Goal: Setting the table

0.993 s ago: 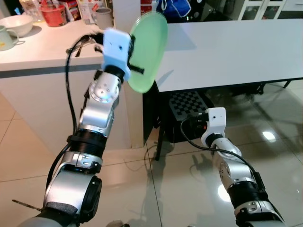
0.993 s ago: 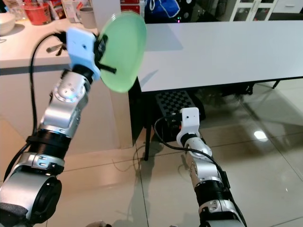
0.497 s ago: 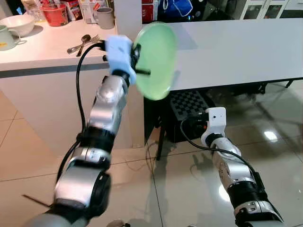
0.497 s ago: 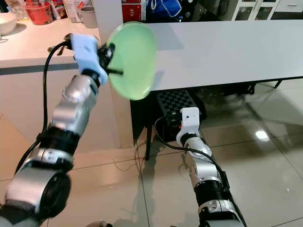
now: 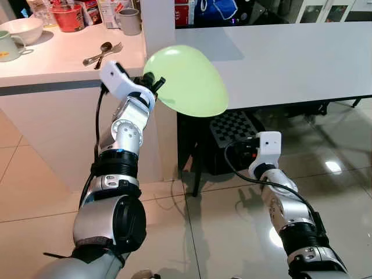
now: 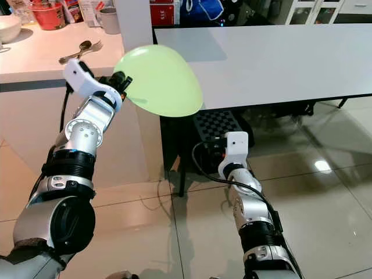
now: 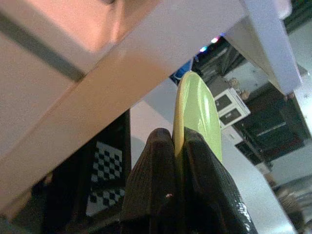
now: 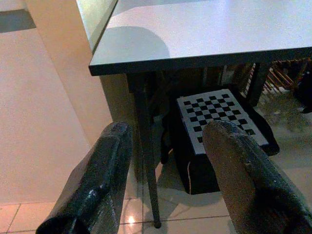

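The green plate (image 5: 187, 82) is up in the air, tipped so its pale upper side faces us, hanging over the near corner of the white table (image 5: 302, 58) and not touching it. It is pinched at its rim by the left gripper (image 7: 179, 146), the two black fingers pressed close on either side of the edge with the plate running away between them. That arm is raised and bent, level with the counter (image 5: 52, 58) beside it, where a spoon and fork (image 5: 102, 53), a white bowl (image 5: 22, 28) and a grey mug (image 5: 130, 22) sit well apart from the plate.

The right gripper (image 8: 165, 180) is held at about table height, fingers spread wide with nothing between them, looking at the table leg and a checkered board (image 8: 219, 119) underneath.

To my eye this is the carrying step: plate lifted, not yet set down. The next move calls for reaching further over the table, levelling the plate so its base faces down, lowering it until it rests flat, and only then letting go. How far the rim overhangs the table edge is hard to judge from here, so a drop now could be risky
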